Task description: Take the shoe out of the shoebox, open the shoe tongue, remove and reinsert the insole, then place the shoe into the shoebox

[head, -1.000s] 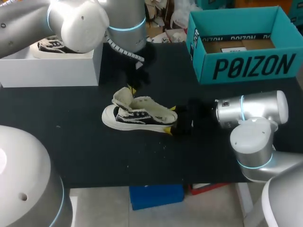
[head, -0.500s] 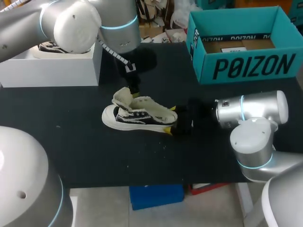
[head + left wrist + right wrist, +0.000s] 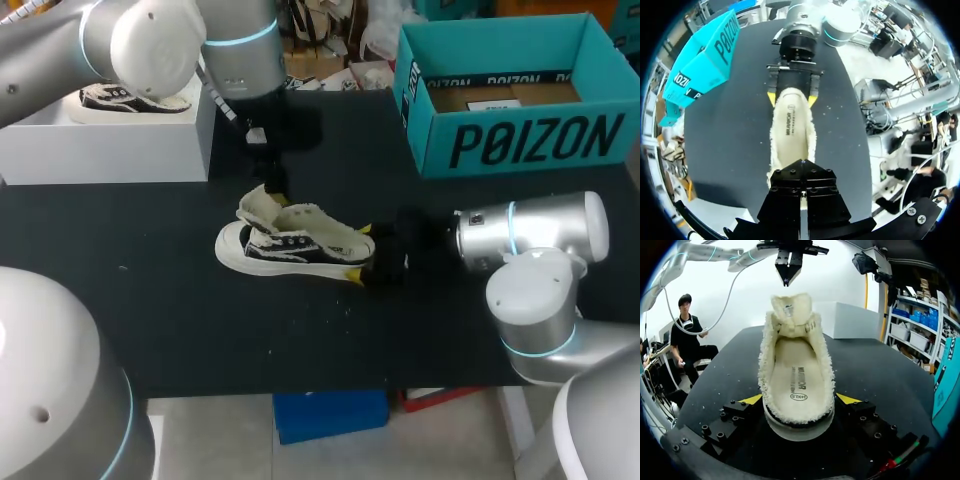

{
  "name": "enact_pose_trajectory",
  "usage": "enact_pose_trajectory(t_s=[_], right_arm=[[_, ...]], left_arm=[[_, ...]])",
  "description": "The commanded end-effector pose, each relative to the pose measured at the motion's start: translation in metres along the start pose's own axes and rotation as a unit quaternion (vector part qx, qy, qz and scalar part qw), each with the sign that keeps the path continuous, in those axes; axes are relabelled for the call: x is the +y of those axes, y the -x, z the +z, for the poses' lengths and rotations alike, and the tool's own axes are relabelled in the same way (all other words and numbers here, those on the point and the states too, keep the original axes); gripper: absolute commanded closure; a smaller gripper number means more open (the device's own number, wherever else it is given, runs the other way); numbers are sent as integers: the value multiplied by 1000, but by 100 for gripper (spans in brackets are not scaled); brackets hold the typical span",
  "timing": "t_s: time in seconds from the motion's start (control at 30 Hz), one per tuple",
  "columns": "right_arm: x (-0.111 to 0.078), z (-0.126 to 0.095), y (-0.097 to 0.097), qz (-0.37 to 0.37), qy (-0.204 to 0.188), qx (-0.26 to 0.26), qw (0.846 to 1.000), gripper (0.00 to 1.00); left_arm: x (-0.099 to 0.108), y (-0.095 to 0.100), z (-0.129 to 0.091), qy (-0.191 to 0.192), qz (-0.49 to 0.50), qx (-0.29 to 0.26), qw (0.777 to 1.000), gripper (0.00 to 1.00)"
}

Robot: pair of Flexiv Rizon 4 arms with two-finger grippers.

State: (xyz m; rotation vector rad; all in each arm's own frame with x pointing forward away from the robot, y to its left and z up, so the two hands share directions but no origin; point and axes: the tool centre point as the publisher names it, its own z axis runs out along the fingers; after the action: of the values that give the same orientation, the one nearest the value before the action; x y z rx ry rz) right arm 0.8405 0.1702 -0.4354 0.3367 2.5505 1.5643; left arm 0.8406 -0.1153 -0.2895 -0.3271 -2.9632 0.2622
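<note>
Turned and slightly lowered since a second ago, the left pincer [image 3: 272, 183] is now held just above the upturned cream fleece tongue [image 3: 791, 307], apart from it, with its fingers pressed together on nothing. Nothing else is seen to have shifted. The right pincer [image 3: 358, 252] is clamped on the heel of the black-and-white low canvas shoe with cream fleece lining [image 3: 295, 248], one yellow tip on each side. The shoe lies on its sole at the middle of the black surface [image 3: 200, 330], toe towards nine o'clock, heel towards three.

With the tongue already folded forward, the cream printed insole [image 3: 796, 375] is laid bare, and its removal is judged to be the step in hand. It would be done best if the left pincer were spread first, then lowered into the mouth of the shoe near one long edge of the insole, so that the flat insole alone is pinched and not the fleece collar. The heel should be kept clamped while the insole is peeled up, otherwise the whole shoe may be lifted with it.

At about one o'clock from the shoe, well apart, the open teal cardboard shoebox [image 3: 530, 140] is stood; only a brown cardboard sheet [image 3: 500, 95] is seen inside, no shoe. At ten o'clock a white box [image 3: 110, 145] is topped by a second similar shoe [image 3: 125, 97].
</note>
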Motion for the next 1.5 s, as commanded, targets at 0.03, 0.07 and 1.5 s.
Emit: enact_pose_trajectory(t_s=[0.03,0.07,1.5], right_arm=[[-1,1,1,1,-1,-1,1000,100],[-1,1,1,1,-1,-1,1000,100],[-1,1,1,1,-1,-1,1000,100]], left_arm=[[-7,14,8,8,85,45,995,100],[-9,15,8,8,86,46,995,100],[-11,23,50,-3,45,102,994,100]])
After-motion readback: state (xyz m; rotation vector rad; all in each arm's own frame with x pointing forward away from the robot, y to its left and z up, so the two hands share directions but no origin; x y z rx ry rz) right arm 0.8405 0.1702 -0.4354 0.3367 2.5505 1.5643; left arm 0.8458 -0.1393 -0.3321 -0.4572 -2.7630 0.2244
